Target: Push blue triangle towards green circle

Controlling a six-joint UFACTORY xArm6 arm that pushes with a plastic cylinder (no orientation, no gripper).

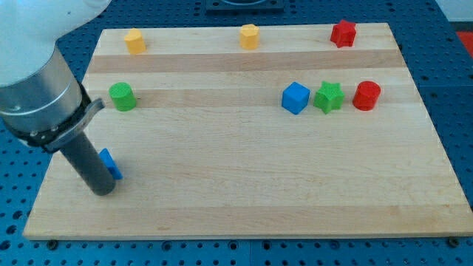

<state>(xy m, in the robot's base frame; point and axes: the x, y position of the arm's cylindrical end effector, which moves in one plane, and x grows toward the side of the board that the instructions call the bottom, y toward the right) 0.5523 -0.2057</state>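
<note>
White arm housing, grey metal collar, dark rod, my tip [103,191].

Board [244,155] pale smooth wood (visible grain); rod [89,164] matt dark.

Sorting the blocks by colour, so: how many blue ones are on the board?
2. A blue cube sits right of centre, beside the green star. A blue triangle lies near the view's left edge, partly hidden behind my tip. No others show.

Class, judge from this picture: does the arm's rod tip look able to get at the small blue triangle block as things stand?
Probably yes: my tip already sits right beside the blue triangle block, at its lower left, with nothing between. The green circle block lies further up the wooden board.
</note>
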